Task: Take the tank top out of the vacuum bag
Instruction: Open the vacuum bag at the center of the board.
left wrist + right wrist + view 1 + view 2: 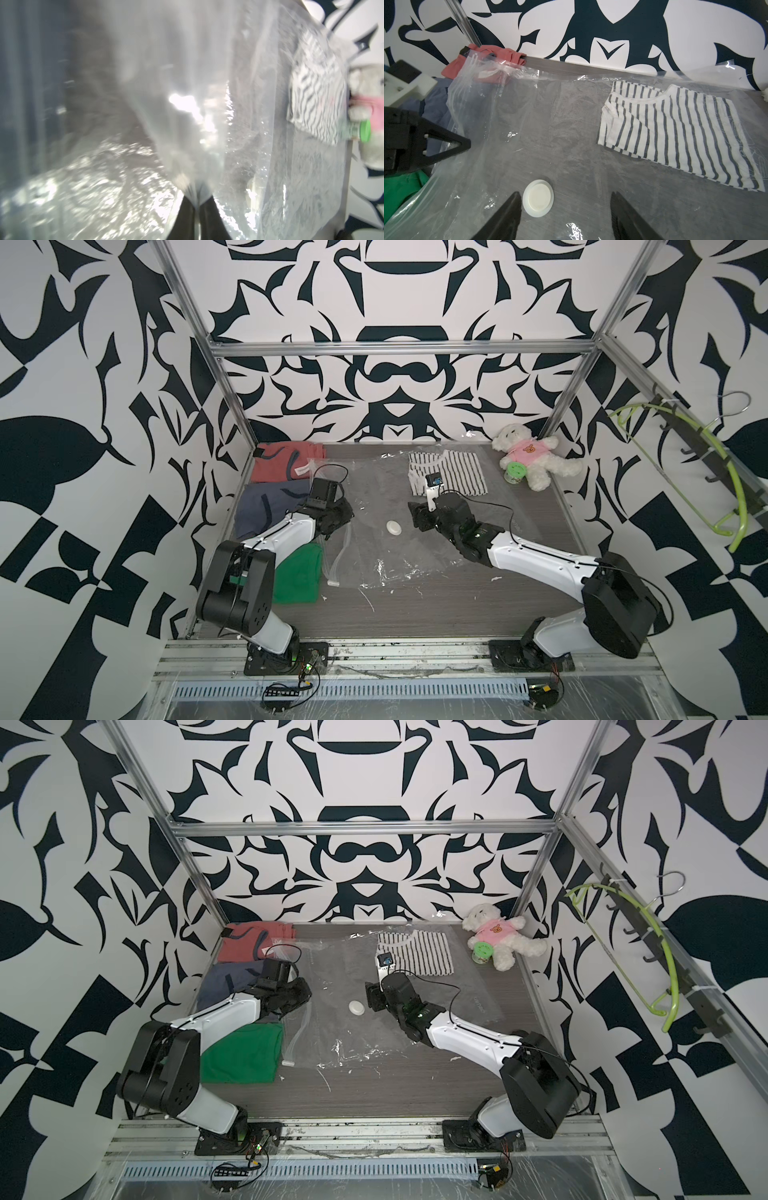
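Plastic of the bag [249, 124] edge sits pinched in my left gripper [196, 205], opening step; right gripper [565, 194], wide, must next reach the top [675, 133]

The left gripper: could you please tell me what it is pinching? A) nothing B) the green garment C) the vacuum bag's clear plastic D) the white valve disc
C: in the left wrist view, the shut left gripper pinches a gathered fold of the vacuum bag.

Clear vacuum bag [374, 489] lies spread at frame centre in both top views. Folded striped tank top [453, 472] lies inside, upper right of centre.
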Available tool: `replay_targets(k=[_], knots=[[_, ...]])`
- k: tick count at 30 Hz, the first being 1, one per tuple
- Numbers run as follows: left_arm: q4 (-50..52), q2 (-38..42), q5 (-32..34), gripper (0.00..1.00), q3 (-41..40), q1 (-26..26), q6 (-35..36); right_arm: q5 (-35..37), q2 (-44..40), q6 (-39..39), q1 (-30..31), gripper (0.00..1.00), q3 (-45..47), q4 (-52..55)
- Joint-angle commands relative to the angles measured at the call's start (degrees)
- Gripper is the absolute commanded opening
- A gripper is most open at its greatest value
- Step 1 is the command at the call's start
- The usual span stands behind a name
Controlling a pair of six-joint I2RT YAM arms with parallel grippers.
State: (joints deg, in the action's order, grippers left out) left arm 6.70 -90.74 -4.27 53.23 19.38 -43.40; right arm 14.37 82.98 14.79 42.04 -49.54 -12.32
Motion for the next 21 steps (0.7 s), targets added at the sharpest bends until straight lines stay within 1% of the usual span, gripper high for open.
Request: replay_targets(k=[1, 5, 7, 10, 15, 17, 21], knots=[[-3.47, -2.72, -1.7, 0.07, 5.01, 3.09, -0.72, 2.77, -0.77, -1.07, -0.03, 0.7, 1.02, -2.8], [-1.65, -5.96, -1.62, 0.07, 9.91, 5.72, -2.0, 4.61, -2.19, -1.81, -0.03, 0.7, 3.27, -3.67], [-0.81, -6.47, -1.64, 0.01, 11.12, 6.26, -3.42, 4.53, -2.54, -2.04, -0.03, 0.7, 3.8, -3.93], [0.53, -5.84, -1.49, 0.02, 11.82, 6.63, -4.63, 2.72, -2.95, -1.95, -0.03, 0.7, 3.84, -3.67], [2.04, -1.55, -0.69, 0.01, 10.64, 7.43, -5.03, -4.34, -2.82, -0.6, -0.03, 0.72, 1.83, -2.45], [2.58, 1.16, 0.3, 0.01, 9.7, 7.52, -5.06, -8.28, -2.84, 1.62, -0.03, 0.73, 1.38, -2.93], [3.17, 5.63, 1.67, 0.0, 8.31, 7.52, -5.21, -18.16, -1.21, 9.31, -0.03, 0.75, -1.43, -1.97]])
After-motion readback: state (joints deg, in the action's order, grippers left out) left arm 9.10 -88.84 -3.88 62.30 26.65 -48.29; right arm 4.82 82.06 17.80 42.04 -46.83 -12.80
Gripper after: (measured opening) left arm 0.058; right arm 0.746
